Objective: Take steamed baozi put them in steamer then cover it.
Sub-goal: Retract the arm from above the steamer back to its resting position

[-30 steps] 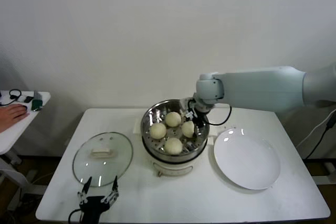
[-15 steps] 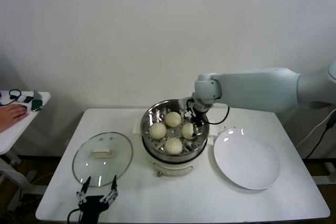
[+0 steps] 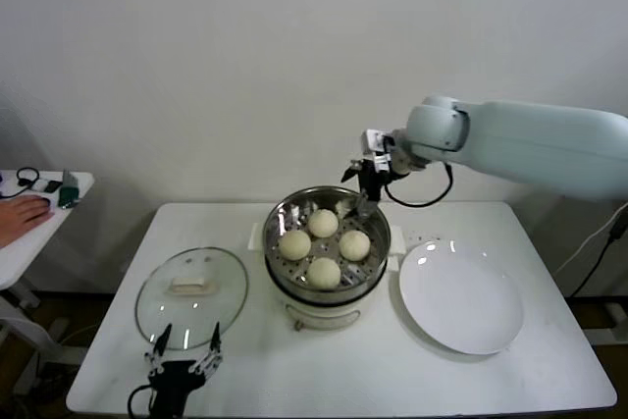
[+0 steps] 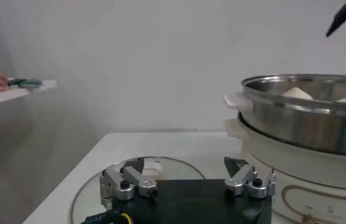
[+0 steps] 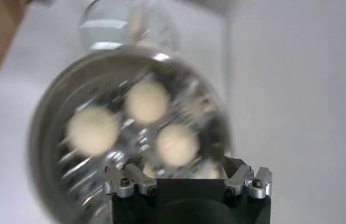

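Observation:
Four cream-white baozi lie in the shiny steamer point(image 3: 278, 220) on its cream pot base: at left point(image 3: 295, 244), back point(image 3: 323, 223), right point(image 3: 354, 244) and front point(image 3: 325, 273). My right gripper point(image 3: 371, 189) is open and empty, raised above the steamer's back right rim. In the right wrist view my right gripper point(image 5: 182, 173) looks down on the baozi point(image 5: 147, 101) in the steamer point(image 5: 51, 122). My left gripper point(image 3: 183, 344) is open and empty, low at the front left, just in front of the glass lid point(image 3: 157, 291). The left wrist view shows my left gripper point(image 4: 183, 173) and the steamer point(image 4: 306, 125).
An empty white plate point(image 3: 461, 301) lies right of the steamer. The glass lid with a cream handle point(image 3: 188, 286) lies flat on the white table point(image 3: 343, 360) at left. A person's hand point(image 3: 22, 211) rests on a side table at far left.
My right gripper has lifted out of the steamer, up and toward the back right, leaving the right baozi in the basket. The left arm has barely moved.

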Controlling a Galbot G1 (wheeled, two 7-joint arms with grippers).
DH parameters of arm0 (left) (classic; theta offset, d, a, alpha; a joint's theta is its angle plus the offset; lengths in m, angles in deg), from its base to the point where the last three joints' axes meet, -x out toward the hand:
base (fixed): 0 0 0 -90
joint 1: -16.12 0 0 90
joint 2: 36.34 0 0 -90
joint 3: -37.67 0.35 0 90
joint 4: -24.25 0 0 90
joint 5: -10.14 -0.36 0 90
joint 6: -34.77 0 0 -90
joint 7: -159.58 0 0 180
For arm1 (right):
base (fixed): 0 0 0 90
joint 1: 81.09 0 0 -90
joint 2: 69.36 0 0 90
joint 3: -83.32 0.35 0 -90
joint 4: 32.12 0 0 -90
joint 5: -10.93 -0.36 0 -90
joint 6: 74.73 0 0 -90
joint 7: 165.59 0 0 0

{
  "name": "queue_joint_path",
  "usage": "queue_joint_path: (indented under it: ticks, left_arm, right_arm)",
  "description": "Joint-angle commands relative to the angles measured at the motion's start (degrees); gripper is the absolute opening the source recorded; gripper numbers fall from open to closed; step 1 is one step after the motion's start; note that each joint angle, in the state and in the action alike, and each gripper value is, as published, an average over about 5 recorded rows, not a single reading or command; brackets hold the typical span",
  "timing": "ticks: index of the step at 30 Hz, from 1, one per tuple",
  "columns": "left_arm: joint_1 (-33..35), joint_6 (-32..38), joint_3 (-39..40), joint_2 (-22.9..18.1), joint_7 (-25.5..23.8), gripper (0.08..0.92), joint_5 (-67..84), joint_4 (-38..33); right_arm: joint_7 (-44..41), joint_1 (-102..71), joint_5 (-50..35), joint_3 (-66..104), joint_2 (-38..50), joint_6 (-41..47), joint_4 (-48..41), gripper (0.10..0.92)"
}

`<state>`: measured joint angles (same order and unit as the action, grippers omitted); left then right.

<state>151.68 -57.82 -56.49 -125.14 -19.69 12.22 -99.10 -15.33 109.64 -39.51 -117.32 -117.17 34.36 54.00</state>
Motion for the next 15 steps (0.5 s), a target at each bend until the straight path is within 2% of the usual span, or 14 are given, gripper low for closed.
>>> queue_joint_path:
  ticks: [1, 4, 7, 11, 15]
  left_arm:
    - [-2.3, -0.2, -0.3, 1.1, -0.2, 0.823, 0.0, 0.2]
    - [-3.7, -1.0, -0.1, 1.7, -0.6, 0.823, 0.9, 0.1]
    - [-5.6, -1.3, -0.1, 2.2, -1.1, 0.823, 1.0, 0.2]
    - [-7.2, -1.1, -0.3, 3.6, -1.6, 0.823, 1.3, 0.4]
    - [-7.9, -1.1, -0.6, 5.3, -1.9, 0.823, 1.0, 0.4]
  right_arm:
    - [25.3, -40.5, -0.3, 46.4, 23.6, -0.6, 10.7, 0.823]
    - [25.9, -61.3, 2.2, 65.4, 26.6, -2.6, 13.4, 0.823]
    - [25.3, -85.6, 6.7, 87.6, 25.9, -5.7, 15.1, 0.823]
    - [23.1, -111.0, 12.9, 111.5, 19.7, -11.5, 16.8, 0.823]
    - [21.7, -124.8, 15.7, 123.6, 11.5, -19.2, 18.0, 0.823]
